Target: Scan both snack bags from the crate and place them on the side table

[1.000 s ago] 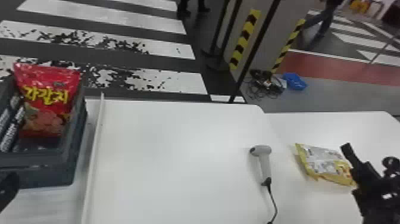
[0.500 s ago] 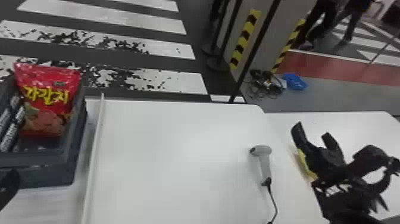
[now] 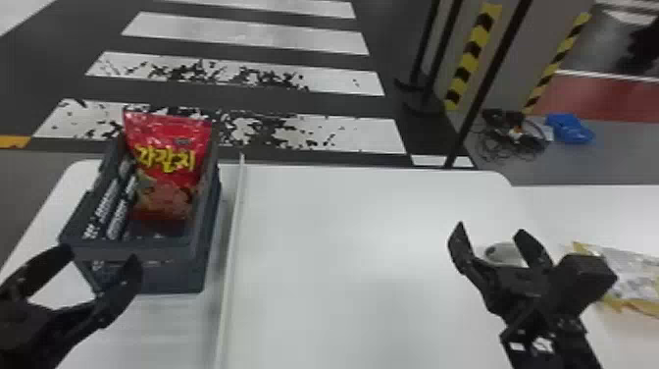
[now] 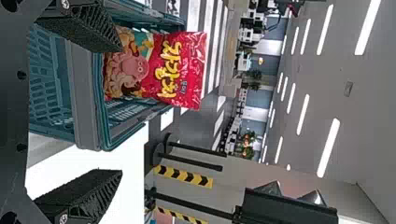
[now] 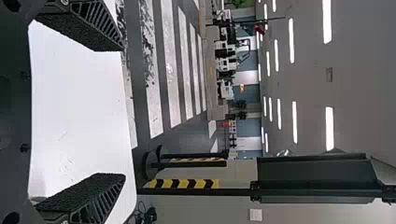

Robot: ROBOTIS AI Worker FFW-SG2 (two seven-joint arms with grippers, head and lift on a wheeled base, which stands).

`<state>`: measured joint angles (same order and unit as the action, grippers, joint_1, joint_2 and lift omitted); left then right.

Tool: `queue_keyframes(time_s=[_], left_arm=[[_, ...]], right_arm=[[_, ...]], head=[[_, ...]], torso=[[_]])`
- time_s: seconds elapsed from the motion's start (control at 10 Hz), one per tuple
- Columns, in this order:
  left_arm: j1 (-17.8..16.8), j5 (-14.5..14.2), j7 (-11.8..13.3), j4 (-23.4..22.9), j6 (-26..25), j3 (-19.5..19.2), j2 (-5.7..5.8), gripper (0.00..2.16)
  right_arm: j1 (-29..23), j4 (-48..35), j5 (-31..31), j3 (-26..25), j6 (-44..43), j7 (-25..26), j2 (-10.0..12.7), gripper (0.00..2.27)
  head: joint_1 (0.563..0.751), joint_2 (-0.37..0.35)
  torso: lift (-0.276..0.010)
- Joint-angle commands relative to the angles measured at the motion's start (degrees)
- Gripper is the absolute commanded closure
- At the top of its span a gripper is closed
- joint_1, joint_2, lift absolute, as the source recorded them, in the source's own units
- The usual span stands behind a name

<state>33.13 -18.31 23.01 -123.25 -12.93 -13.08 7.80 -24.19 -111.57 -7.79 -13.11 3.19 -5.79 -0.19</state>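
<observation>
- Left gripper (image 3: 100,256): released, fingers spread wide, nothing between them; head view has it at the near wall of the crate (image 3: 147,252), fingertips overlapping that wall in view. Contact with the crate: can't judge.
- Same left gripper (image 4: 121,110), left wrist view: broad gap between the ridged fingers, one finger overlapping the bag's printed front in view.
- Red snack bag (image 3: 169,167): upright inside the crate, top sticking up above the rim, past the left gripper's fingertips, apart from them.
- White strip (image 3: 233,235): runs along the table (image 3: 343,245), just right of the crate.
- Right gripper (image 3: 491,229): released, fingers well parted and pointing away from the robot, grasping nothing; above the table, well apart from the crate and red bag.
- Same right gripper (image 5: 124,112), right wrist view: wide gap, white tabletop seen between the fingers.
- Scanner (image 3: 505,254): pale head seen behind the right gripper, rest hidden; touching or not, unclear.
- Yellow snack bag (image 3: 632,275): lying flat on the side table (image 3: 588,206), right of the right gripper's fingers, cut by the view's edge.
</observation>
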Motion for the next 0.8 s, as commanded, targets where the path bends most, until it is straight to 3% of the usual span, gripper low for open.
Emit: queue_keyframes(time_s=[0.0, 0.3, 0.7], left_arm=[[-0.3, 0.8, -1.3, -0.1, 0.0, 1.0, -0.15, 0.07], [-0.7, 4.2, -3.9, -0.2, -0.4, 4.6, -0.68, 0.07], [-1.5, 4.8, -4.8, -1.8, -2.1, 6.0, -0.59, 0.06]], right_arm=[[-2.5, -1.1, 3.8, 5.0, -2.7, 3.6, 0.2, 0.02], [-5.6, -0.8, 9.8, 12.1, -9.0, 7.6, 0.2, 0.02], [-8.0, -0.1, 10.4, 13.8, -11.3, 8.8, 0.2, 0.02]], head=[[0.695, -0.112], [0.695, -0.042], [0.695, -0.009]], torso=[[-0.095], [-0.095], [-0.095]])
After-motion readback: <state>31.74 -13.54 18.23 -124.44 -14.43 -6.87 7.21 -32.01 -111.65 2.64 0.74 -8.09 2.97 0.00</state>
